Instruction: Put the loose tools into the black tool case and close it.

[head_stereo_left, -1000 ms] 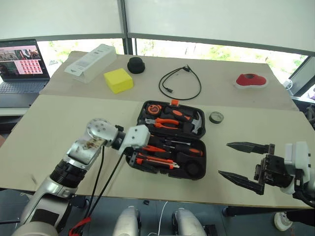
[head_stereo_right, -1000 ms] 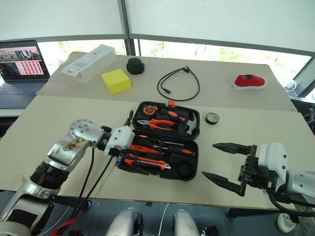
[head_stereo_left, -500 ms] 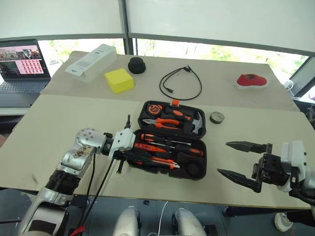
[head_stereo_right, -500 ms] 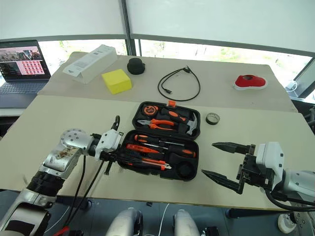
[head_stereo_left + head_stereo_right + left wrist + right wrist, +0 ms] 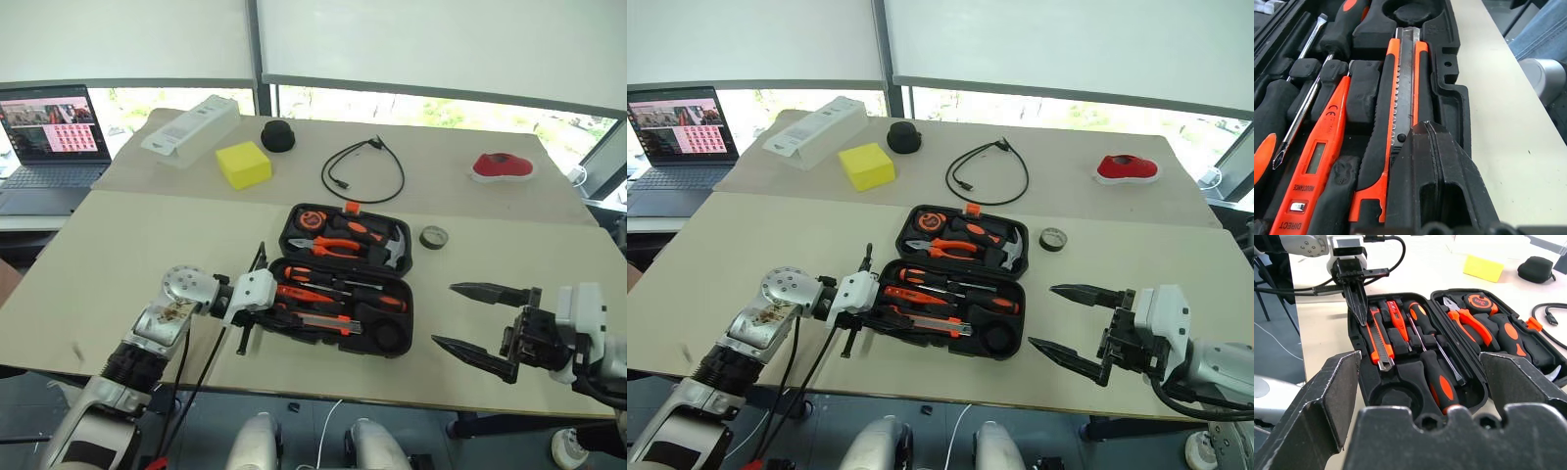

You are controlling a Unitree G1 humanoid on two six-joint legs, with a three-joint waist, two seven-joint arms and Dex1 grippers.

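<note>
Two beige rectangular counters [image 5: 147, 245] pushed together, white roller blinds [image 5: 411, 39] lowered over wide windows [image 5: 441, 108] showing bright greenery, open laptop [image 5: 44, 137] with lit screen at left, dark floor below

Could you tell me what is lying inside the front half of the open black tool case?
In the black moulded plastic tool case: orange-black utility knife, slim orange tester pen, two orange-black screwdrivers, one empty round recess. The left gripper covers the knife's near end.

L gripper [image 5: 862, 315] dropped to case [image 5: 1007, 345] left edge by knife [image 5: 1393, 112]; fingers now closed.
</note>
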